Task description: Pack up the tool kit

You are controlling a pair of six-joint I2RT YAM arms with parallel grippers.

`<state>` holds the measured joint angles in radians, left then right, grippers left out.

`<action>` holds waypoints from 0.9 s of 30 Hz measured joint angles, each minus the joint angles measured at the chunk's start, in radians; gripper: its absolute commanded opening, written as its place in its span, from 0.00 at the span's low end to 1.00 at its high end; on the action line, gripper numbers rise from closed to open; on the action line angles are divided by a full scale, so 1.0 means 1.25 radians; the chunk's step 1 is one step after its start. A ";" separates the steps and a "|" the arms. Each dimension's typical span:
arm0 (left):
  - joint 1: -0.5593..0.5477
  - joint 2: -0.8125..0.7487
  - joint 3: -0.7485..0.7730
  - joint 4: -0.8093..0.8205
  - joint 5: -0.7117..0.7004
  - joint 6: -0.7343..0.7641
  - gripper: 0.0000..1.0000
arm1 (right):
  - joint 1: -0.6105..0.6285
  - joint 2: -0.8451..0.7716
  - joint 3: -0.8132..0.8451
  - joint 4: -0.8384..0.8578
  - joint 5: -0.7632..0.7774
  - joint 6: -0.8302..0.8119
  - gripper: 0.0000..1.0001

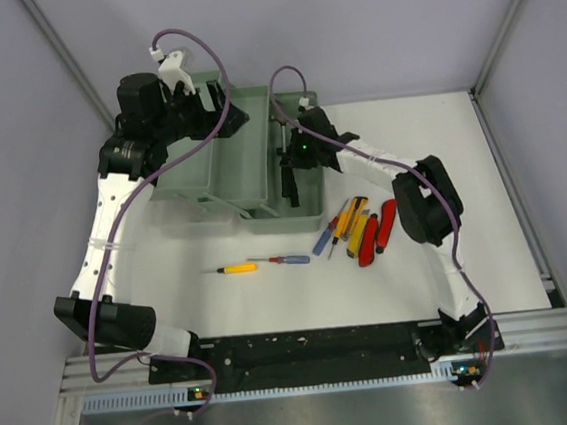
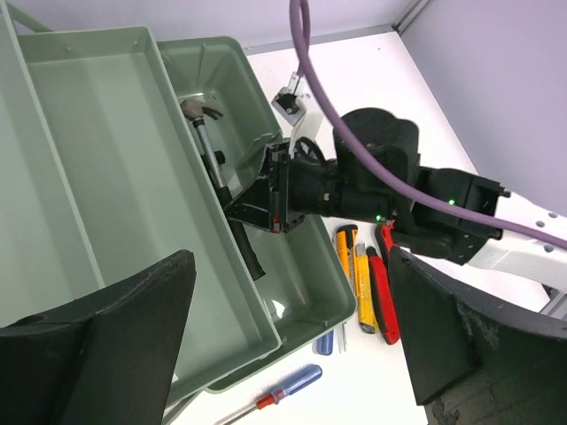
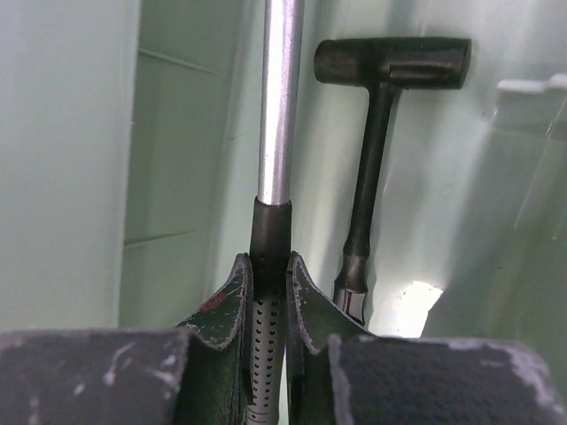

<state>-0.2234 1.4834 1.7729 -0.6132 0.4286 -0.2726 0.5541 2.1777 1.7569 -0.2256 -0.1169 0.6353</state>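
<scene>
The sage-green toolbox (image 1: 249,166) stands open at the back of the table and fills about the left half of the left wrist view (image 2: 106,177). My right gripper (image 1: 289,177) reaches into its deep lower compartment, shut on the black grip of a silver-shafted hammer (image 3: 279,106); the jaws (image 3: 268,283) clamp it from both sides. A second black hammer (image 3: 381,133) lies beside it in the box. My left gripper (image 1: 211,104) hovers over the box's back-left, jaws wide apart and empty (image 2: 291,257). The right gripper (image 2: 252,199) and the held hammer (image 2: 205,133) also show in the left wrist view.
On the table in front of the box lie a yellow-handled screwdriver (image 1: 236,268), a blue-handled one (image 1: 288,259) (image 2: 297,382), another blue one (image 1: 324,237), yellow utility knives (image 1: 355,221) (image 2: 354,274) and red ones (image 1: 376,232) (image 2: 381,292). Walls enclose the table.
</scene>
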 measured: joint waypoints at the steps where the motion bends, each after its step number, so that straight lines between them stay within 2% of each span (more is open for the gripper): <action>1: 0.000 0.000 0.000 0.000 0.000 0.000 0.93 | 0.004 0.005 0.000 0.001 0.009 0.007 0.00; 14: 0.000 0.000 0.000 0.000 0.000 0.001 0.93 | 0.016 0.074 0.066 -0.020 0.031 0.023 0.00; 18: 0.000 0.000 0.000 0.000 0.000 0.001 0.93 | 0.016 0.098 0.101 -0.029 0.043 0.013 0.13; 25: 0.000 0.000 -0.002 0.000 0.000 0.001 0.93 | 0.023 0.099 0.104 -0.041 0.058 0.000 0.23; 27: 0.000 0.000 -0.003 0.000 0.000 0.001 0.93 | 0.024 0.099 0.104 -0.041 0.060 -0.003 0.32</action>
<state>-0.2234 1.4834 1.7691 -0.6136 0.4282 -0.2710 0.5846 2.3020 1.8874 -0.2764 -0.0422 0.6315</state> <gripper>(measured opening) 0.928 0.224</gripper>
